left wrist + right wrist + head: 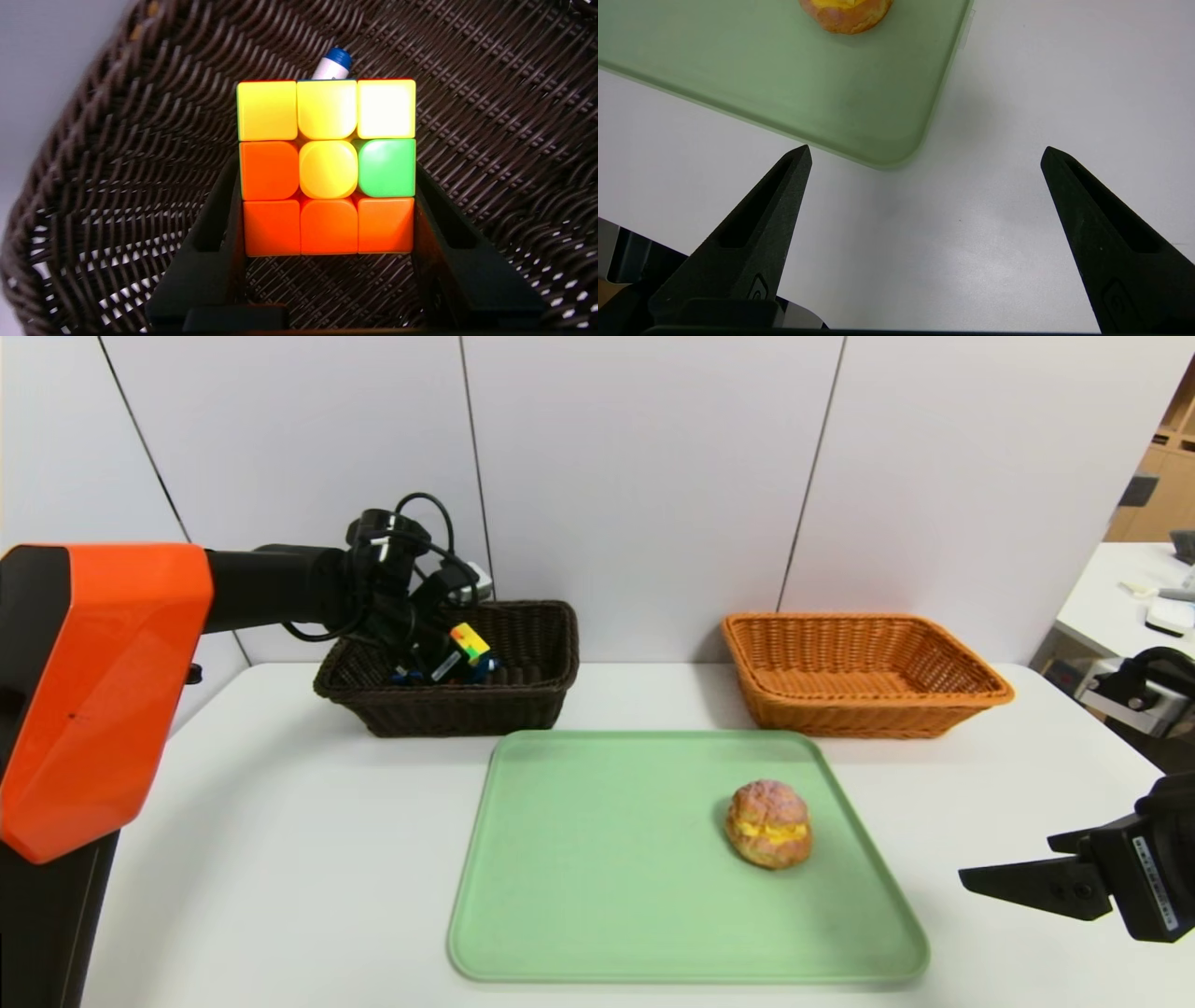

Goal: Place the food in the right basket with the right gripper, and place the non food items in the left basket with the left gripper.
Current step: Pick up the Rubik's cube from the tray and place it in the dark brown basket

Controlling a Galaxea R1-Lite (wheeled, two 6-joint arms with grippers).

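Cube [327,168]: we have it in the left gripper [329,179], fingers parted just to its width and pressed on two opposite sides, over the dark basket [457,703]. Release there looks like the step in hand. A white pen [331,67] with a blue cap lies in that basket. Left to do, we judge: the bun [769,824], alone on the green tray [597,896], due for the tan basket [859,714]. Our right gripper [926,154] waits beside the tray, spread wide and holding nothing. Textures: cube glossy, square-edged, in yellow, orange and green tiles; bun round, crusty, with a yellow filling; tray smooth, low-rimmed, round-cornered; both baskets woven, with flared walls.
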